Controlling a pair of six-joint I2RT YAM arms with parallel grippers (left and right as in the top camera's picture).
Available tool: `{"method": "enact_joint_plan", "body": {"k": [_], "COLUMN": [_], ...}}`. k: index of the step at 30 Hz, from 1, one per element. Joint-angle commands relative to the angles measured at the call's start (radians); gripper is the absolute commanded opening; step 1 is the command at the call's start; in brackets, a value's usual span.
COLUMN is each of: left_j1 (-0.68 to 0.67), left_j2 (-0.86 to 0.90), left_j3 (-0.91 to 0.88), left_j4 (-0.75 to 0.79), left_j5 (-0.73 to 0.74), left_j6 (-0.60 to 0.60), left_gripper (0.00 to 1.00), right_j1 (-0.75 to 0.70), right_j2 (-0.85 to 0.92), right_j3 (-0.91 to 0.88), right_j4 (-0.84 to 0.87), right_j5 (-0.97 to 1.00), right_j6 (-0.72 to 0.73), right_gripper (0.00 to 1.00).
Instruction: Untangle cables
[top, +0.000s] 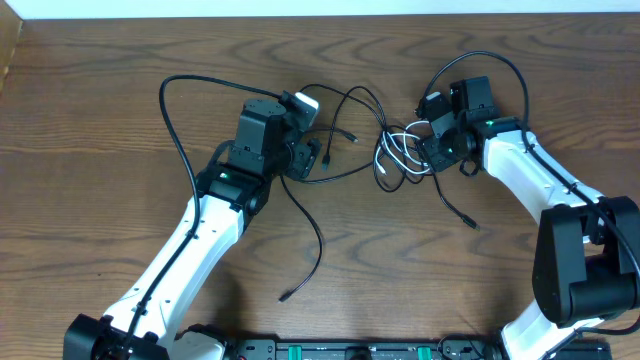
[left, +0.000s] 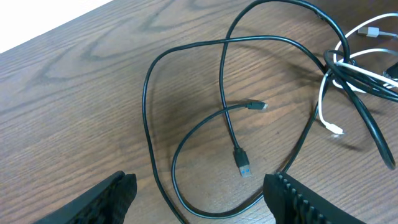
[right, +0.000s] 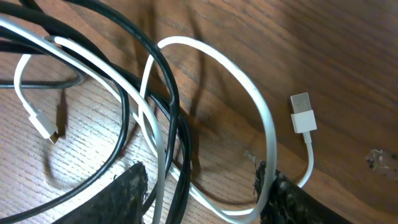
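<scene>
Wood-grain table (top: 80, 150) bears tangled black cables (left: 145, 99) and one white cable (right: 264, 115)

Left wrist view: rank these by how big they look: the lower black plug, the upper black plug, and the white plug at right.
1. Lower black USB plug: looks largest, though it also lies nearest the camera, so part of that may be nearness.
2. Upper black plug and white plug: these look about alike, so I won't rank them.

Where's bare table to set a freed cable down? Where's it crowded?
Free: the brown wooden table left of the white left arm; the near middle, between the loose thin black cable and the white right arm; the far right corner. Crowded: far centre, where the tangle of thin black and white cables lies.
</scene>
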Motion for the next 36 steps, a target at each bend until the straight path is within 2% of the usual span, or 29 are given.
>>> {"method": "enact_joint_plan", "body": {"k": [1,7,13,21,23,27,30,36], "left_j1": [0.002,0.002,0.002,0.002,0.002,0.002,0.002,0.002], "left_j2": [0.001,0.001,0.001,0.001,0.001,0.001,0.001,0.001], "left_j3": [0.005,0.005,0.005,0.005,0.005,0.005,0.005,0.005], "left_j4": [-0.002,-0.002,-0.002,-0.002,-0.002,-0.002,-0.002,-0.002], "left_j5": [0.006,0.006,0.006,0.006,0.006,0.006,0.006,0.006], "left_j6": [0.005,0.005,0.005,0.005,0.005,0.005,0.005,0.005], "left_gripper": [0.71,0.71,0.71,0.71,0.71,0.71,0.71,0.71], "right_j1": [0.000,0.000,0.000,0.000,0.000,0.000,0.000,0.003], "right_j2": [-0.007,-0.006,0.010,0.016,0.016,0.012,-0.025,-0.206], "right_j3": [0.002,0.002,0.002,0.002,0.002,0.002,0.007,0.120], "right_j4": [0.002,0.013,0.014,0.006,-0.004,-0.019,-0.032,-0.143], "right_j5": [-0.028,-0.036,-0.083,-0.084,-0.085,-0.164,-0.158,-0.074], "right_j6": [0.004,0.004,0.015,0.032,0.053,0.071,0.138,0.142], "right_gripper": [0.53,0.57,0.40,0.23,0.01,0.01,0.01,0.01]}}
